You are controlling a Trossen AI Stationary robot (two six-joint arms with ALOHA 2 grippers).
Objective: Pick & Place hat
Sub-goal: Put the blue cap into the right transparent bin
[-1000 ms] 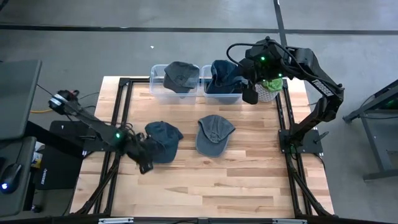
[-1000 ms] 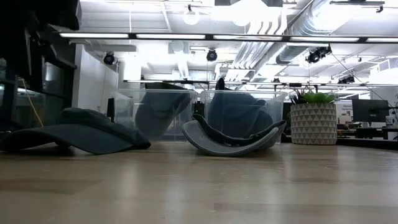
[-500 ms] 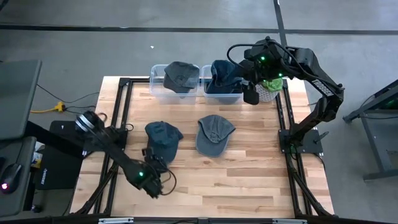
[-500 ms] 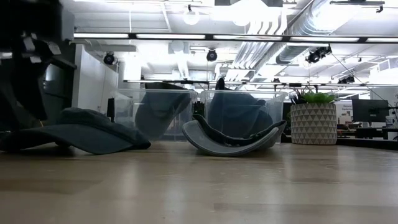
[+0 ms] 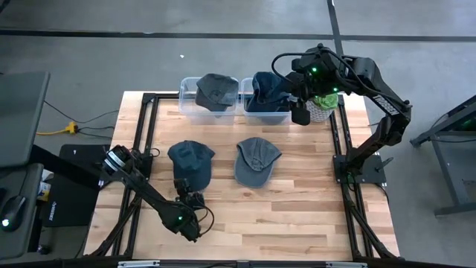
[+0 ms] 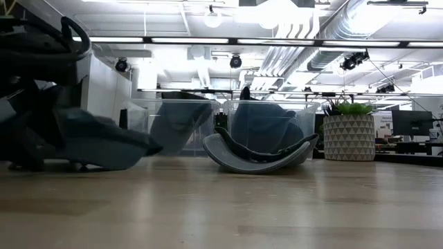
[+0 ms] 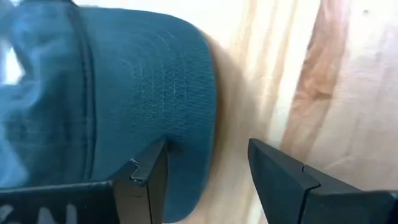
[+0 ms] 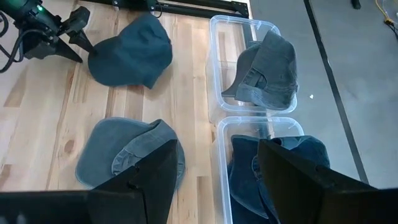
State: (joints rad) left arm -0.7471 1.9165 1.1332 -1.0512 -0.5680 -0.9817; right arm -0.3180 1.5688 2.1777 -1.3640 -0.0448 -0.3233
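Observation:
A dark blue cap [image 5: 190,160] lies crown up on the table's left half, its brim toward the near edge. My left gripper [image 7: 205,155] is open and sits low at the cap's near side, pointing at the brim [image 7: 155,81]. In the low view the cap [image 6: 104,142] sits tilted beside the dark arm. A second grey-blue cap [image 5: 256,160] lies upside down at mid-table, rocking on its crown. My right gripper [image 8: 214,180] hangs open above the far right, over the bins. My left gripper comes in slanting steeply down from the table's near side, with the brim's edge [image 7: 199,143] between its open fingers. One finger [image 7: 149,174] lies against the brim's top. The cap rests on the table, its brim side tipped up a little.
Two clear bins [image 5: 210,112] [image 5: 264,115] stand at the far edge, each holding a cap. A potted plant [image 5: 321,108] sits at the far right, beside my right gripper. Bare wood lies along the near edge [image 5: 297,223].
My left arm swung from the cap's left side round to its near side and turned to point toward the far edge. The cap slid slightly toward the far left and tipped, its brim side rising off the table.

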